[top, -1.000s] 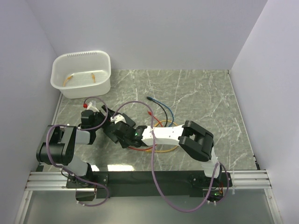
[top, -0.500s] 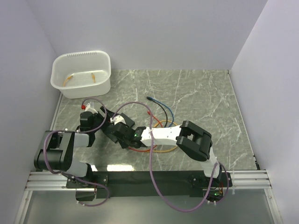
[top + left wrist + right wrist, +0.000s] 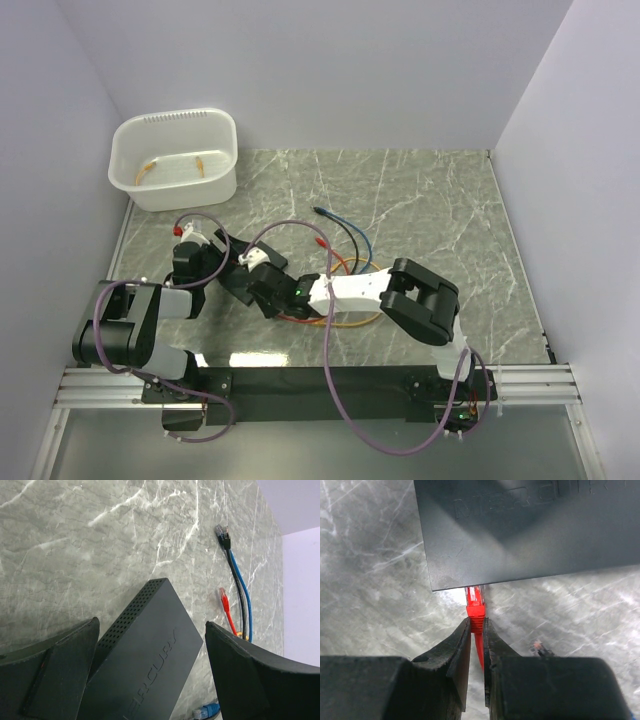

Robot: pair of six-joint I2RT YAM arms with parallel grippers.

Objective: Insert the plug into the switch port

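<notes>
fingers of the right gripper (image 3: 476, 622) pinch the red plug (image 3: 474, 604) just behind its head. straight ahead, the plug's tip meets the edge of the switch (image 3: 530, 530); how deep it sits i cannot tell. left gripper (image 3: 151, 630) is spread wide, a switch corner between its fingers. beyond that lie a blue cable (image 3: 239, 580) and a loose connector (image 3: 223, 598) on the table (image 3: 100, 540).

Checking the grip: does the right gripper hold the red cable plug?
Yes, the right gripper pinches the red plug at the flat matte-black switch's edge.
</notes>
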